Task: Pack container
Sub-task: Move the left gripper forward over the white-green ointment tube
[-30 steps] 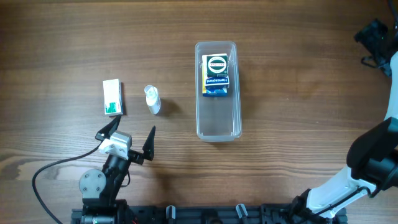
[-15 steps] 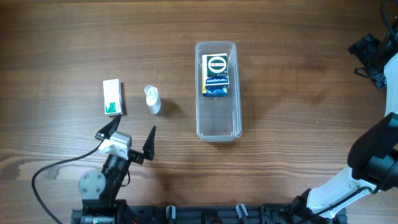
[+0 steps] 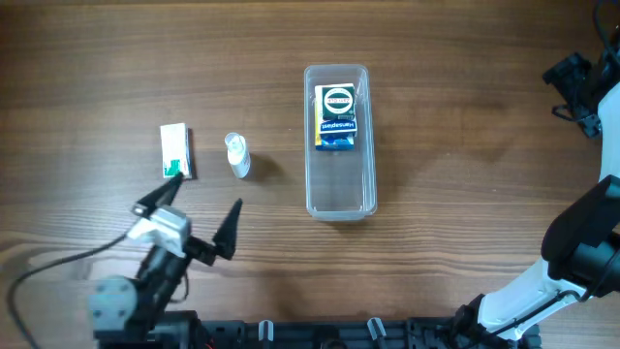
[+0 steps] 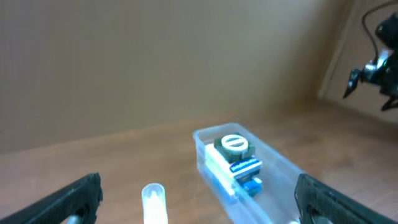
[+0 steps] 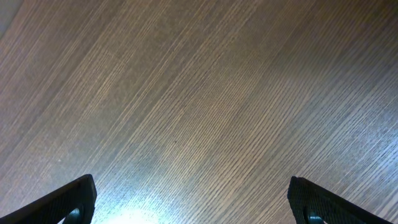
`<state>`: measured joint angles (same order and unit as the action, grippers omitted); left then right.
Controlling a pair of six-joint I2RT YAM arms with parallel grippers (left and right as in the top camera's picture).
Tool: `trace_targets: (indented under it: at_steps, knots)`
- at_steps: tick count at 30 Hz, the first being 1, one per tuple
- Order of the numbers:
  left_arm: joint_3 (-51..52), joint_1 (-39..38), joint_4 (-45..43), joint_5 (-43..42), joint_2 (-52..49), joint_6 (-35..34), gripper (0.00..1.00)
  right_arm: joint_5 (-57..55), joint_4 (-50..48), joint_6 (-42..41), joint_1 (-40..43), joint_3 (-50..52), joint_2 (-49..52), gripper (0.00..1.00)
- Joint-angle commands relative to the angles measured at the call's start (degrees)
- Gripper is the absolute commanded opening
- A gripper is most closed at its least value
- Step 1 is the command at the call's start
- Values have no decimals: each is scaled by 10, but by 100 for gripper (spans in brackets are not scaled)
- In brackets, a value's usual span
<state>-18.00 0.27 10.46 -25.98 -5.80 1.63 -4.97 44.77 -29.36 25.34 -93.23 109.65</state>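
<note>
The clear plastic container (image 3: 339, 189) lies lengthwise at the table's middle, with a blue and white box (image 3: 337, 116) in its far half. It also shows in the left wrist view (image 4: 280, 163), with the box (image 4: 235, 157) inside. A small white bottle (image 3: 237, 155) and a green and white box (image 3: 174, 151) lie to its left; the bottle (image 4: 153, 202) shows between my left fingers' line of sight. My left gripper (image 3: 192, 219) is open and empty, near the front edge, below the bottle. My right gripper (image 3: 573, 89) is open and empty at the far right edge, above bare wood (image 5: 199, 112).
The left arm's black cable (image 3: 44, 269) loops over the front left of the table. The right arm's white and black body (image 3: 572, 252) stands at the front right corner. A black rail (image 3: 310, 334) runs along the front edge.
My left arm has shifted left and toward the front, its gripper still open. The right gripper moved slightly toward the front earlier, then held still.
</note>
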Motion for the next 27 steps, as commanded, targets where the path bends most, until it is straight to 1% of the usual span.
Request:
trace_targets:
  at_steps: [1,3,7,8,9,11,12,13,14,16,17,21,25,27]
  knots:
    - [-197,10,151,35,-121,45,100,3,-2,-7,0,2,8,100]
    - [-242,10,176,35,-162,46,100,3,-2,-7,0,2,8,100]
    - [-254,10,166,34,-198,39,100,3,-2,-7,0,2,8,100]
    - [-258,10,171,41,-207,37,100,3,-2,-7,0,2,8,100]
    - [-270,10,184,70,-225,15,100,3,-2,-7,0,2,8,100]
    - [-309,10,233,139,-275,-34,100,3,-2,-7,0,2,8,100]
    - [-345,13,276,176,-316,-66,100,3,-2,-7,0,2,8,100]
    - [-379,16,318,193,-355,-80,100,3,-2,-7,0,2,8,100]
    - [-414,22,361,203,-395,-86,100,3,-2,-7,0,2,8,100]
    - [-498,43,449,224,-517,-85,100,3,-2,-7,0,2,8,100]
    - [-517,49,460,231,-561,-85,100,3,-2,-7,0,2,8,100]
    - [-524,56,440,231,-686,-85,100,3,-2,-7,0,2,8,100]
    - [-524,56,427,231,-770,-81,100,3,-2,-7,0,2,8,100]
    - [-524,56,411,231,-785,-81,100,3,-2,-7,0,2,8,100]
